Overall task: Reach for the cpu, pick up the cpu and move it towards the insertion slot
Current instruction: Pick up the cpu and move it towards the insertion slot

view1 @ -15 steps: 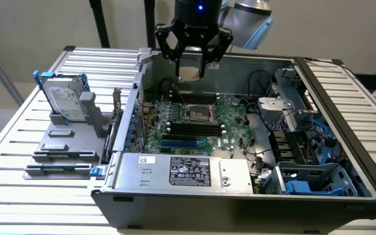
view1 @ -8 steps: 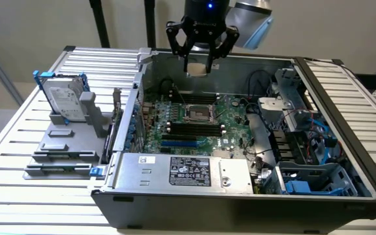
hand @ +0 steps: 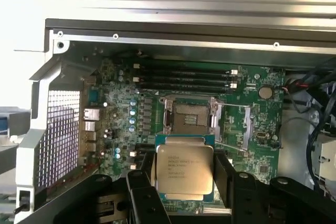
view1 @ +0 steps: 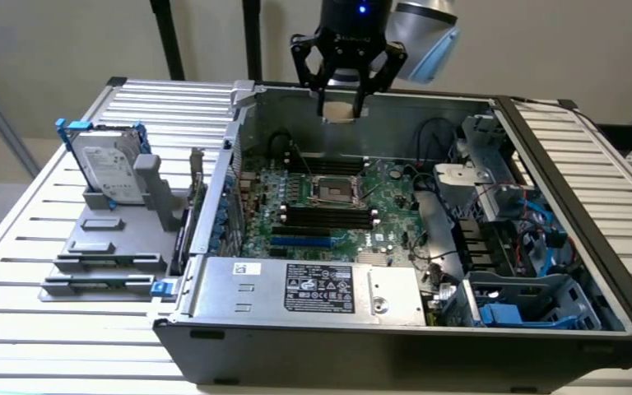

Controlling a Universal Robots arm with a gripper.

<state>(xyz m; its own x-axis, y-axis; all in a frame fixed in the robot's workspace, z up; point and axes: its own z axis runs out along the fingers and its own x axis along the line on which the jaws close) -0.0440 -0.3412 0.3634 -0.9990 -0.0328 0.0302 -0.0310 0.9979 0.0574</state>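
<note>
Overhead, the claw (view1: 341, 105) (pointing down) grips the cpu (hand: 185, 169).

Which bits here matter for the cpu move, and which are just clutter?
In the job:
- cpu, held in the gripper above the open case
- insertion slot on the motherboard

Lying about:
- hard drive in its stand
- memory slots
- power supply

The cpu (hand: 185, 168) has a smooth, satin metal lid with a pale sheen. The insertion slot (hand: 190, 118) has a shiny metal frame around a dark matt centre. The pincer (view1: 341, 105) is matt black. The computer case (view1: 294, 107) is dull grey sheet metal; the bench (view1: 30, 247) is ribbed pale metal.
</note>
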